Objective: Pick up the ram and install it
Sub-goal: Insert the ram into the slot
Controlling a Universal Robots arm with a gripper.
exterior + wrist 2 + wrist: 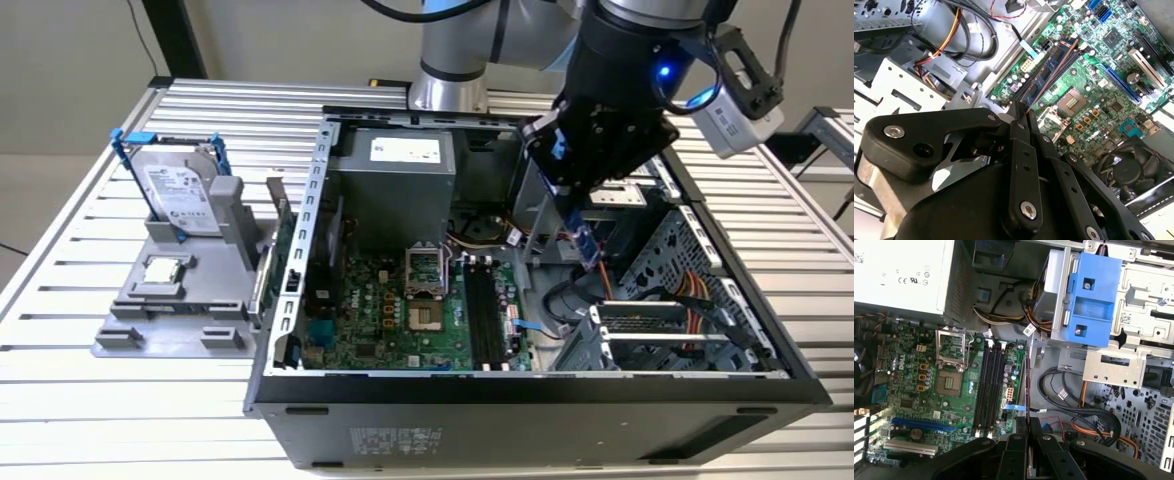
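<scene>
Ram (583, 236) already picked up, not yet installed: clamped edge-on between the closed fingers of the end effector (577, 200), hanging above the open computer case (534, 385) on the worktop (80, 300). Seen in the exterior view at about 1 o'clock from the motherboard (400, 310), well above it. Black memory slots (988, 385) bare in the first wrist view, at roughly 10 o'clock from the fingertips. Stick jutting straight out from the fingertips, a thin edge in the first wrist view, its blue face with dark chips showing in the second; seemingly not lined up over the slots, though hard to judge. Remaining: seating in a slot.
</scene>
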